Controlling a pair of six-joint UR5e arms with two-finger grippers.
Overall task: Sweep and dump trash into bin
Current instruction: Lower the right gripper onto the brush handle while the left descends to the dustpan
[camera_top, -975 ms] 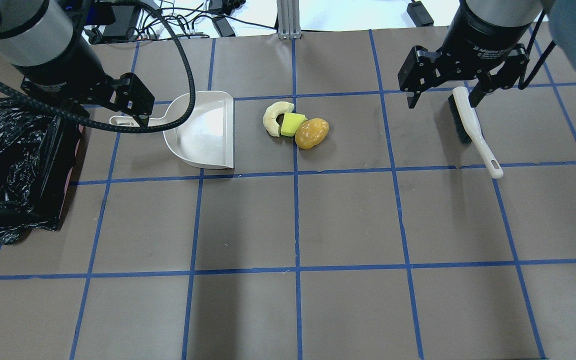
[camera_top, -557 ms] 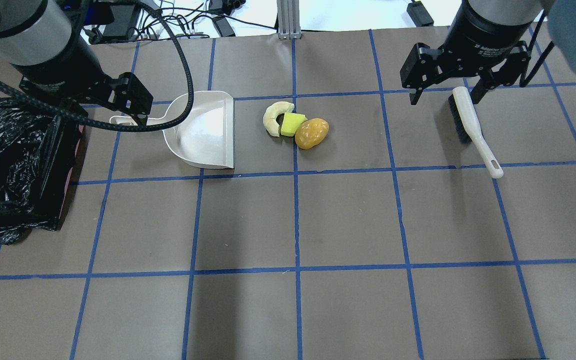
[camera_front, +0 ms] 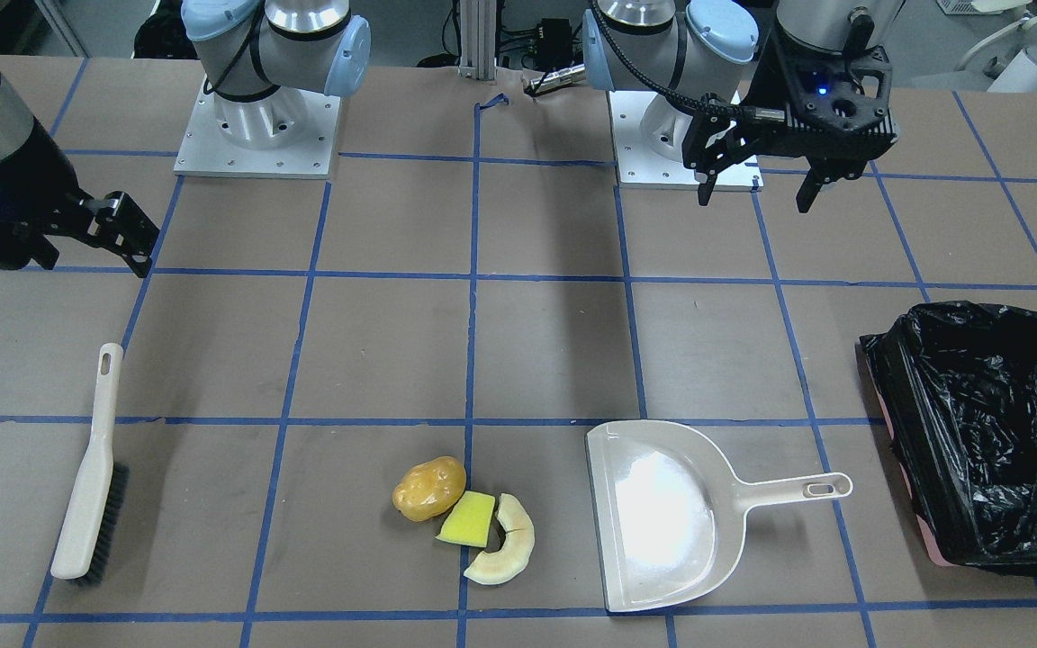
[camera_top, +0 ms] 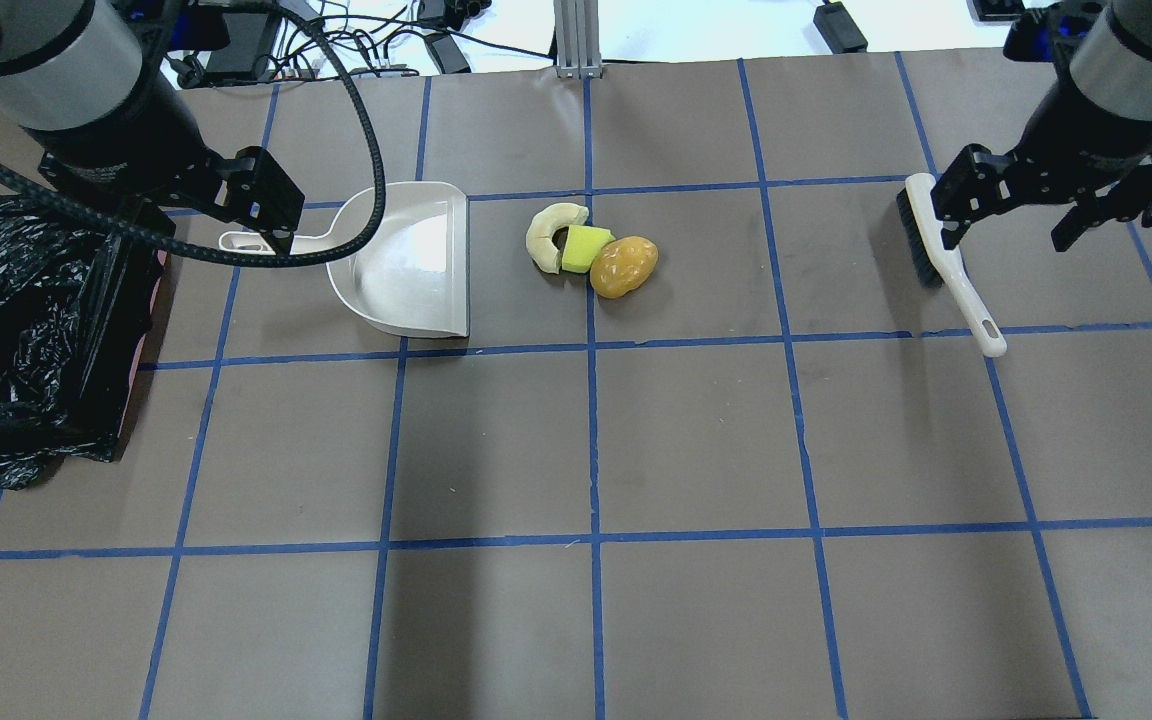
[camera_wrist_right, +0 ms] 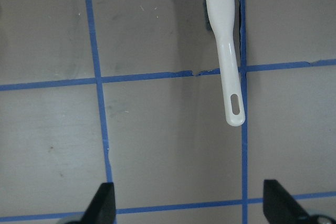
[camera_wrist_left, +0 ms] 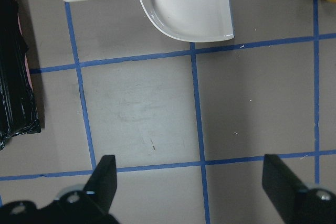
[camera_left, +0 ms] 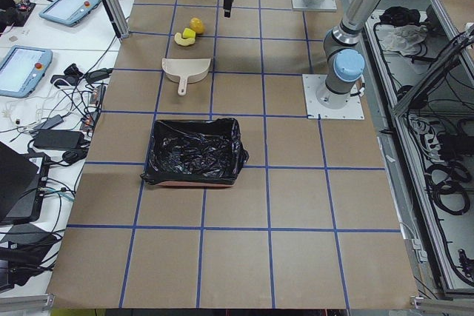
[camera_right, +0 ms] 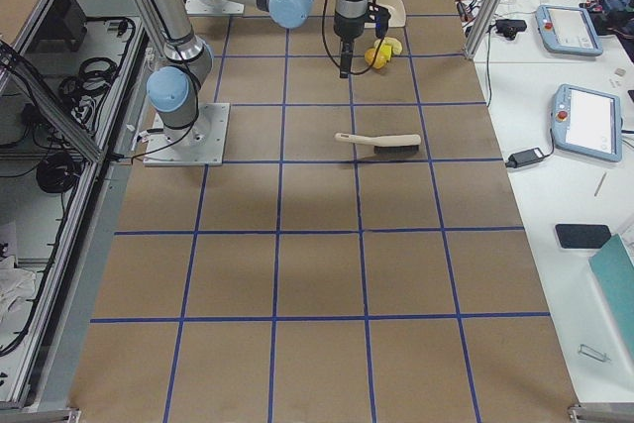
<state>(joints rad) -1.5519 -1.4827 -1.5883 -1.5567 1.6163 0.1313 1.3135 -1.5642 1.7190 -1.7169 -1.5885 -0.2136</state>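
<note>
Both wide open, holding and touching nothing: left gripper [camera_front: 754, 202], right gripper [camera_top: 1004, 240]; dustpan [camera_top: 406, 270] flat, handle toward bin [camera_top: 36, 300], mouth facing trash [camera_top: 586, 250] just beside.

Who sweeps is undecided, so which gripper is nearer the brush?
Right. The right gripper hovers close to the brush; the left gripper is far across the table, over by the dustpan.
</note>
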